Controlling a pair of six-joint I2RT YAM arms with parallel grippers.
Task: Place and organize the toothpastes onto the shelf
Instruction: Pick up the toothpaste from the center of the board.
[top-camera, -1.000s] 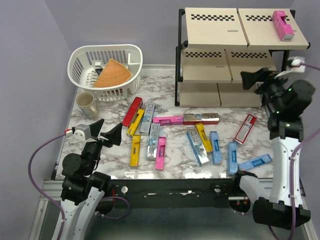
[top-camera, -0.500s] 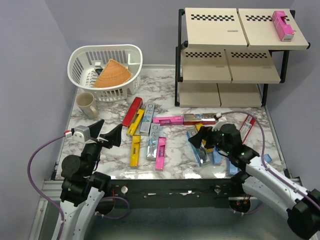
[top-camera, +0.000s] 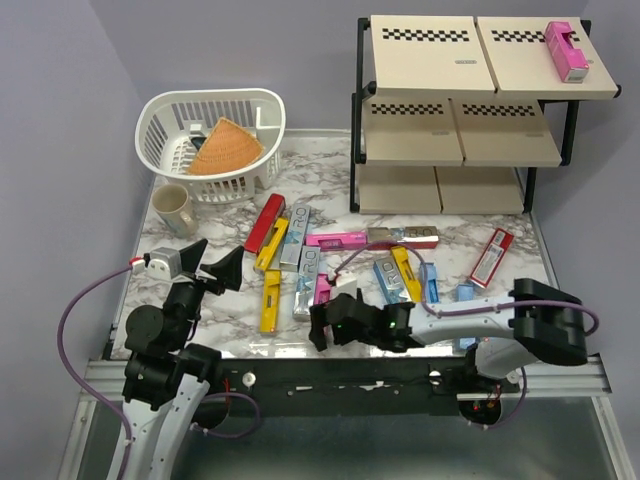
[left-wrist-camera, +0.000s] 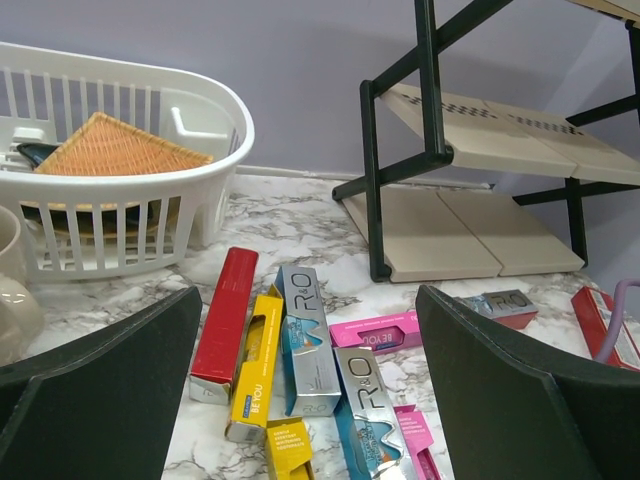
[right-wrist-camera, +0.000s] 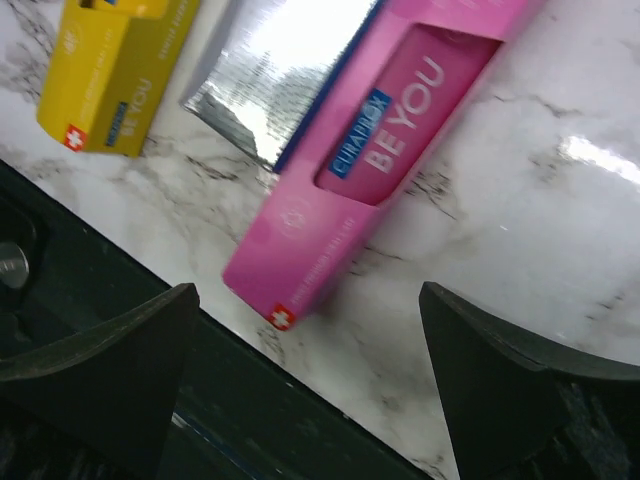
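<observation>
Several toothpastes lie scattered on the marble table: two red cartons (top-camera: 265, 222), yellow ones (top-camera: 270, 300), silver-blue ones (top-camera: 308, 270), two pink ones (top-camera: 335, 238) and light blue ones (top-camera: 428, 282). One pink carton (top-camera: 566, 50) lies on the top tier of the shelf (top-camera: 460, 150). My right gripper (top-camera: 333, 318) hangs low at the table's front edge, open, with nothing between its fingers. In the right wrist view, the near end of a pink carton (right-wrist-camera: 380, 160) lies just ahead of it (right-wrist-camera: 310, 390). My left gripper (top-camera: 212, 262) is open at the front left, facing the red, yellow and silver cartons (left-wrist-camera: 305, 340).
A white basket (top-camera: 165, 120) holding a wicker piece stands at the back left, with a beige mug (top-camera: 172, 208) in front of it. The black front rail (right-wrist-camera: 60, 250) runs right under the right gripper. Walls close off the left, back and right.
My right arm has swung from beside the shelf down and across to the front middle of the table, ending low by a pink carton. The left arm has not moved.
</observation>
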